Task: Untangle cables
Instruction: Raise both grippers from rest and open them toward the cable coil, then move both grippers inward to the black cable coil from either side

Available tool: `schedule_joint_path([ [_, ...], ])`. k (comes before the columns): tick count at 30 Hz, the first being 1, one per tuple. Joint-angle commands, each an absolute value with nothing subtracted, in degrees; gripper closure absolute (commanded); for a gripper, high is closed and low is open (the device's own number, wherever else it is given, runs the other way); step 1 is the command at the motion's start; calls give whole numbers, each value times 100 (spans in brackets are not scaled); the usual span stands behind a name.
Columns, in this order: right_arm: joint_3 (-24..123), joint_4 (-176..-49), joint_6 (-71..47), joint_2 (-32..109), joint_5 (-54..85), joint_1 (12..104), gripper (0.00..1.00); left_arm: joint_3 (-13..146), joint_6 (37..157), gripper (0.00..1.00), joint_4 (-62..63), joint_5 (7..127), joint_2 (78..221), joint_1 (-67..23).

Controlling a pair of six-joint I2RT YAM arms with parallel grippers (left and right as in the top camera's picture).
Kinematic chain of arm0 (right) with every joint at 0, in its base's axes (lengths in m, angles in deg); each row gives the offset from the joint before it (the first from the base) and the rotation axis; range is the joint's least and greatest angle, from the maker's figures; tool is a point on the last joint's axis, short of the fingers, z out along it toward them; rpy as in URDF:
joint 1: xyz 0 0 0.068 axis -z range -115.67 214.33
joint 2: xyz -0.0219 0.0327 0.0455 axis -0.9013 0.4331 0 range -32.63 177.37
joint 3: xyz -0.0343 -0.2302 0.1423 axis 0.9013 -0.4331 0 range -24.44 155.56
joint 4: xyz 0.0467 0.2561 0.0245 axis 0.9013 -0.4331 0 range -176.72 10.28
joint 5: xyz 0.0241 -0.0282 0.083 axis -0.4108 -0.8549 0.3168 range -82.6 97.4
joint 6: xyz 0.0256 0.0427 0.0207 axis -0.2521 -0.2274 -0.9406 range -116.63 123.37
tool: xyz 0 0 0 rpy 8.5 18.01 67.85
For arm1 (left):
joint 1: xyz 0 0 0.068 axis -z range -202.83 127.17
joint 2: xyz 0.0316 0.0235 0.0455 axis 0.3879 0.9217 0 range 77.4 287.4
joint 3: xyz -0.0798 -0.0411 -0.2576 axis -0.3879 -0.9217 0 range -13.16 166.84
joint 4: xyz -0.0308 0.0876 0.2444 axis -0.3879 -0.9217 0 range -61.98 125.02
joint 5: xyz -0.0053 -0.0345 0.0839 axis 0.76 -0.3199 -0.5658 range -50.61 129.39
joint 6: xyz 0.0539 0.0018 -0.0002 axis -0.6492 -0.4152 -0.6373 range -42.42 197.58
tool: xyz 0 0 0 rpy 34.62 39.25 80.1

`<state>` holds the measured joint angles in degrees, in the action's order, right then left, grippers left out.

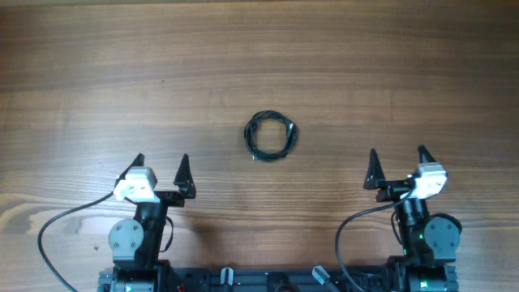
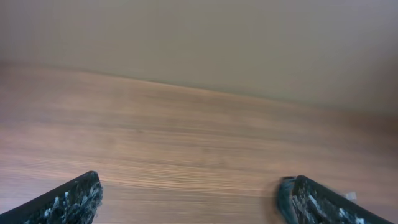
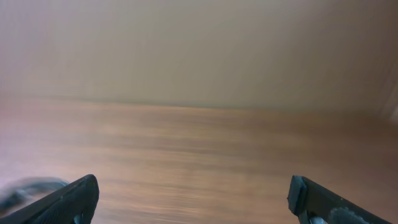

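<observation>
Since the wooden table fills pretty much the whole overhead view, I'll start there: it's plain brown wood grain running left to right, and both arms sit along the near edge. The left arm is toward the near-left corner and the right arm toward the near-right corner, well apart from each other, each with a thick black lead looping out from its base (left one, right one). The left gripper points toward the far edge with its two black fingers spread wide and nothing between them. The left wrist view backs that up: one finger is in the bottom left, the other is in the bottom right, and there's just bare wood in the gap. Same deal with the right gripper, fingers spread apart and holding nothing, and in the right wrist view the fingers sit at the two bottom corners with blurry table between them. There's also a dark smudge at the left edge of that view, but it's too blurred for me to say what it is. The cables are wound into a small, thin black ring lying flat around the middle of the table, roughly halfway between the left and right edges and farther from the near edge than both grippers, touching neither. The loops overlap each other, and the connector ends are too small to make out.
</observation>
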<state>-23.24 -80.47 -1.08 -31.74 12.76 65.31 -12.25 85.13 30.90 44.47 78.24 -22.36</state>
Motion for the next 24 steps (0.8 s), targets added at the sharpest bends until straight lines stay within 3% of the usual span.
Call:
schedule_joint_path([
  [1,-2370,-7999,-3247,-3220,1718,6553,0,-1273,9925,0,3181,5120,7805,-2262],
  [5,-2370,-7969,-4305,-3041,1965,6553,0,-1273,10712,0,3472,5656,7811,-2262],
  [7,-2244,-7966,-3059,-2848,2588,6553,0,-1271,10375,0,3391,6285,7921,-2260],
  [13,233,-9324,-1747,-960,3093,6553,1,460,10178,0,3343,6912,9990,-2255],
  [16,2427,-11223,-1457,751,3807,6553,0,2838,10146,0,1708,7323,11737,-2255],
  [19,3548,-12185,-1470,1739,3836,6553,0,4405,10030,0,244,7343,12803,-2258],
  [21,3531,-12611,-1470,2144,3880,6553,0,4499,10041,0,12,7389,13046,-2258],
  [23,3518,-12797,-519,2535,4387,6548,0,4497,10028,1,-163,7481,13254,-2258],
  [24,3518,-12893,51,2773,4896,6548,0,4497,10017,11,-281,7487,13398,-2258],
])
